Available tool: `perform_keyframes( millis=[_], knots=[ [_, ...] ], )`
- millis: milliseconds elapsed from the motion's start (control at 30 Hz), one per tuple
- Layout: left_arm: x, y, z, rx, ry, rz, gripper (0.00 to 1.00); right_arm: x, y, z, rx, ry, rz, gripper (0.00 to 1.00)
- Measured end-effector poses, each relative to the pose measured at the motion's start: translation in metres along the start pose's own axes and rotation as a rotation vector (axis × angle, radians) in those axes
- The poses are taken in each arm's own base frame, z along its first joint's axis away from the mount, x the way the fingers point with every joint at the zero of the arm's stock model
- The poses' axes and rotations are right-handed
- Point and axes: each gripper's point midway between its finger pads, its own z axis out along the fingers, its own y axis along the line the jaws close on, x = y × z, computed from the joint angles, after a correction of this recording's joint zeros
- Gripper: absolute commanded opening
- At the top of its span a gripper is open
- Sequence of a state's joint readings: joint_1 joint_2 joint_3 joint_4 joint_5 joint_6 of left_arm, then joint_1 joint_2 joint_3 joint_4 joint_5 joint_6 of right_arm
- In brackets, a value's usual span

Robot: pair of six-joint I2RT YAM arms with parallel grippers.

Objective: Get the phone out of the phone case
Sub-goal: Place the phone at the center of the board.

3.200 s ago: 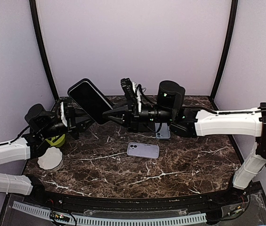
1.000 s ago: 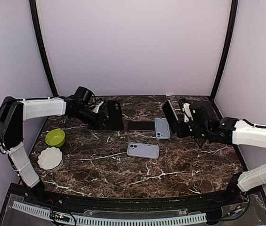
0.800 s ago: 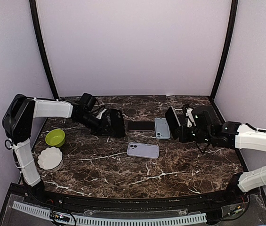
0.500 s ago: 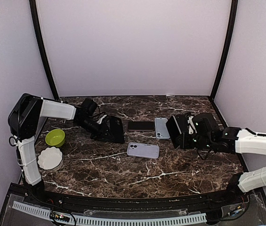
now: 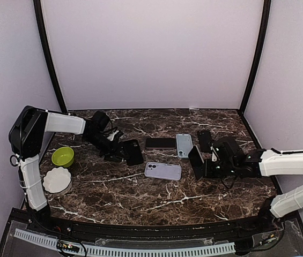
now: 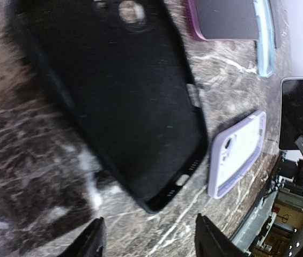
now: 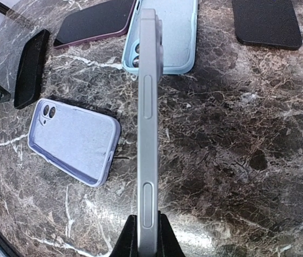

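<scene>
Right wrist view, right gripper (image 7: 146,238) clamping the phone (image 7: 147,123) on edge over the table (image 7: 248,160), left gripper (image 6: 148,238) gaping, black case (image 6: 124,96) lying flat just beyond it.

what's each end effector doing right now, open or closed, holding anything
Left end effector: open, holding nothing.
Right end effector: closed on the phone, held on edge.

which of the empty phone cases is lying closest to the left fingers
The black rubbery phone case, lying right in front of the left fingers. The lavender phone case and the light blue phone case lie farther to the right.
</scene>
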State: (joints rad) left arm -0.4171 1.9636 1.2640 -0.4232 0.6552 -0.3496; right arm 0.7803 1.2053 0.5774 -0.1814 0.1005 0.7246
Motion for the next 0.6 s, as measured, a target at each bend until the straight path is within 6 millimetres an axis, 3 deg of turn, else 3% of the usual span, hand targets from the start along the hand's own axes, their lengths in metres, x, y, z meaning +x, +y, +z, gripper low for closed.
perform_keyframes(
  millis=[267,600],
  knots=[
    [-0.002,0.017,-0.017,-0.156,-0.034,0.022,0.69,0.016,-0.001,0.022,0.001,0.074,0.018,0.0],
    [-0.028,-0.01,-0.092,-0.31,-0.246,0.194,0.67,0.012,0.017,0.039,-0.101,0.085,0.041,0.0]
  ],
)
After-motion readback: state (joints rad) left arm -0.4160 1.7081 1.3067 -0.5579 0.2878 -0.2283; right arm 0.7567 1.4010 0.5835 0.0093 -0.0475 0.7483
